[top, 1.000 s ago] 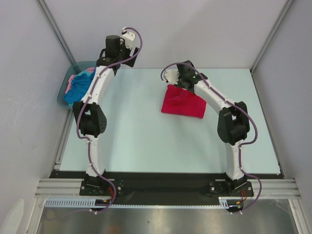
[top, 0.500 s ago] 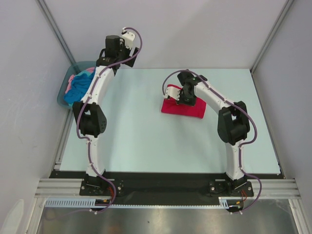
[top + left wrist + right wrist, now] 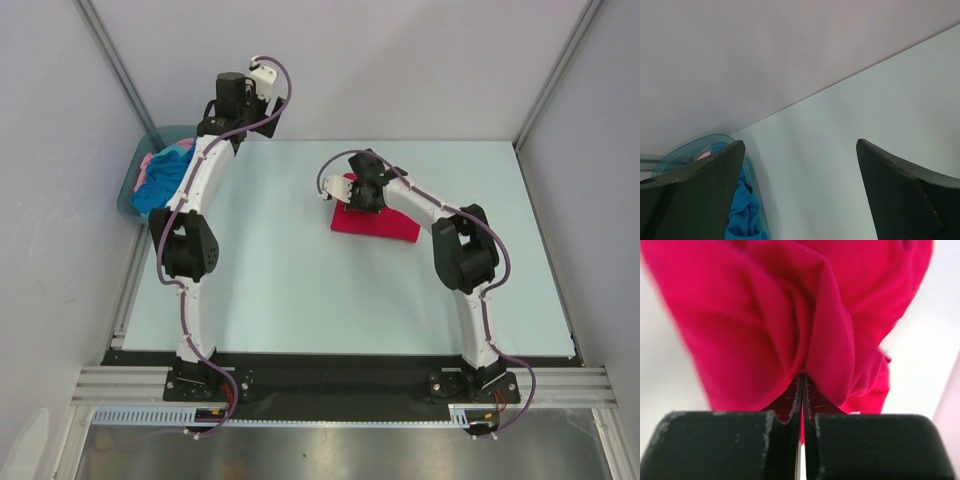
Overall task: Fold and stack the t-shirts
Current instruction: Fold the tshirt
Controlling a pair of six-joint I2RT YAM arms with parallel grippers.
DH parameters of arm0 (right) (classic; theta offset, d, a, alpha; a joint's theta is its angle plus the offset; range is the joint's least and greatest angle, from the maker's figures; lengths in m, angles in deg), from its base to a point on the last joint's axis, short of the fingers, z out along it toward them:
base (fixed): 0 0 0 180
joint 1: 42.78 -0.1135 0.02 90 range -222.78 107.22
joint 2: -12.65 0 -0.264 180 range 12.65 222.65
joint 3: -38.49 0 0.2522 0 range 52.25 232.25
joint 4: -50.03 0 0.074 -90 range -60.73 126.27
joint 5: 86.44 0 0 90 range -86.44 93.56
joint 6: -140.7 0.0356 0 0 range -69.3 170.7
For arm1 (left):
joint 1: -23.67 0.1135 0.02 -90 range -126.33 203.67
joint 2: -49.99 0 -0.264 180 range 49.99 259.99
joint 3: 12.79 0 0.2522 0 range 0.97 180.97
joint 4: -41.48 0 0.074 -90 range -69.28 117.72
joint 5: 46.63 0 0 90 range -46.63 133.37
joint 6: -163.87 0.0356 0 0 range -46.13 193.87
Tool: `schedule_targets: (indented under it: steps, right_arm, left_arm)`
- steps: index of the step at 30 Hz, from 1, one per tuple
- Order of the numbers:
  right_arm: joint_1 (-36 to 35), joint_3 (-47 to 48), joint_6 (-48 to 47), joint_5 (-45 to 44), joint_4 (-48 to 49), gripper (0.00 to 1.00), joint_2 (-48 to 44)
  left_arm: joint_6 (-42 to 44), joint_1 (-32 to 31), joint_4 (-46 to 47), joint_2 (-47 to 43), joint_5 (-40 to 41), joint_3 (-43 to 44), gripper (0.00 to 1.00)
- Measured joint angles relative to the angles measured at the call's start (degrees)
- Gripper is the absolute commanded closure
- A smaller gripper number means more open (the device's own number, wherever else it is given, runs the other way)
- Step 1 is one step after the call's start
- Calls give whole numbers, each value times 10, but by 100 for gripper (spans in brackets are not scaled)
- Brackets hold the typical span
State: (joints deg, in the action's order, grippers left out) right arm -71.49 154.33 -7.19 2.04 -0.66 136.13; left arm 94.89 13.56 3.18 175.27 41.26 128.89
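Observation:
A crimson-red t-shirt (image 3: 385, 224) lies folded on the pale table, right of centre. My right gripper (image 3: 362, 196) is down at its far left end, shut on a bunched fold of the red cloth (image 3: 805, 335); in the right wrist view the cloth fills the frame and my right gripper (image 3: 802, 377) has its jaws pressed together on it. A turquoise-blue t-shirt (image 3: 160, 186) and a pale pink one (image 3: 150, 162) lie heaped in the tub at the far left. My left gripper (image 3: 262, 80) is raised near the back wall, open and empty; the left wrist view shows the left gripper (image 3: 800, 150) wide open.
The grey-teal plastic tub (image 3: 128, 196) sits at the table's far left edge; its rim (image 3: 695, 148) and blue cloth (image 3: 744, 215) show in the left wrist view. Grey walls close in the table on three sides.
My right gripper has closed on the red t-shirt's far left end. The shirt lies much as it did before. The left arm has not moved.

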Motion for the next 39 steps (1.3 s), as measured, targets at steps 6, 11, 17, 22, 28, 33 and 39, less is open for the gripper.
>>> schedule_targets:
  steps: [6, 11, 17, 22, 28, 33, 39]
  right_arm:
    - [-12, -57, -23, -75, 194, 100, 16]
    - [-25, -69, -60, -132, 362, 100, 35]
    - [-40, -69, -106, -157, 492, 100, 47]
    - [-46, -38, -133, -179, 565, 100, 96]
    - [-41, 111, -68, -187, 363, 100, 148]
    - [-33, 148, -9, -188, 211, 100, 98]
    - [-18, 129, 8, -171, 65, 100, 35]
  left_arm:
    - [0, 0, 0, 0, 0, -12, 0]
    - [-4, 0, 0, 0, -3, -15, 0]
    - [-7, 0, 0, 0, -13, -15, 0]
    - [-16, 0, 0, 0, -14, -15, 0]
    - [-15, 0, 0, 0, -15, -15, 0]
    - [-14, 1, 0, 0, -13, -16, 0]
    - [-14, 1, 0, -1, -13, -18, 0]
